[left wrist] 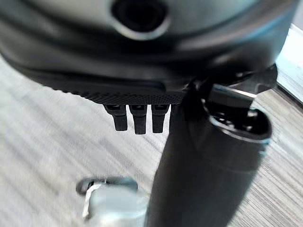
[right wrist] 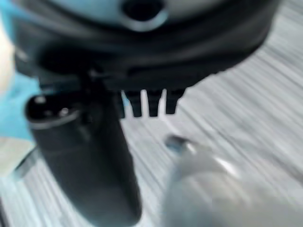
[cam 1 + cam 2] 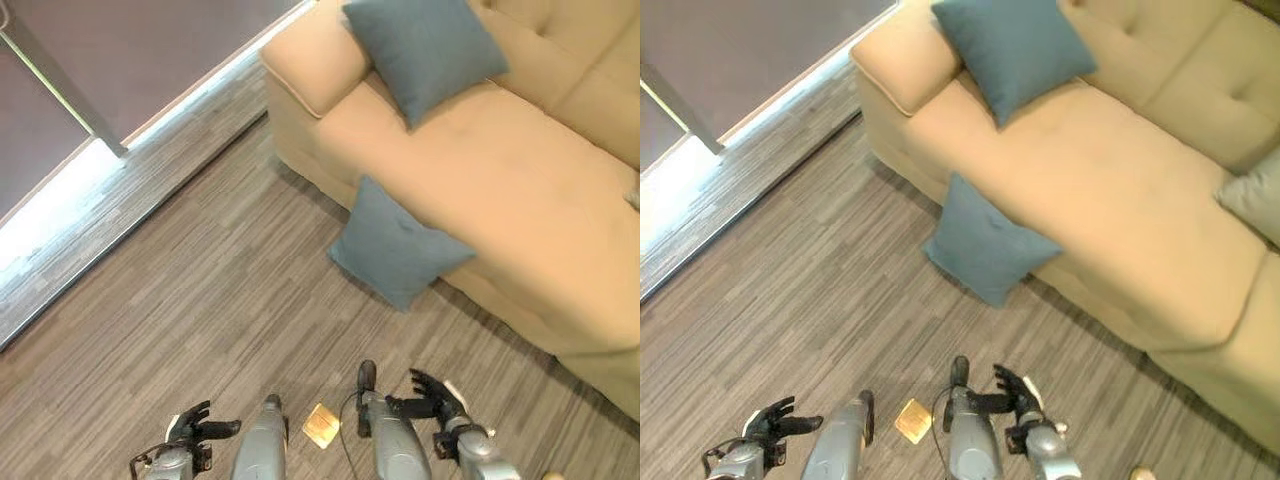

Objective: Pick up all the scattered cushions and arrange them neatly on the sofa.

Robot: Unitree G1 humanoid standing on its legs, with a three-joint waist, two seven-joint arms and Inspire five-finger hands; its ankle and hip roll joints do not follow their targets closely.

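I count three cushions. One blue-grey cushion stands on the wood floor leaning against the front of the tan sofa, roughly at 1 o'clock from my hands. A second blue-grey cushion lies on the sofa seat at the 12 o'clock end, propped against the armrest. A third, a pale grey cushion, sits on the seat over at 3 o'clock, partly cut off by the edge of my head view.

I have two hands, both low at 6 o'clock and well apart from every cushion. My left hand hangs at about 7 o'clock with its fingers loosely spread and nothing in them. My right hand hangs at about 5 o'clock, fingers likewise relaxed and apart, holding nothing. In each wrist view I see straight fingertips over bare floor.

One small tan square lies flat on the floor between my two arms.
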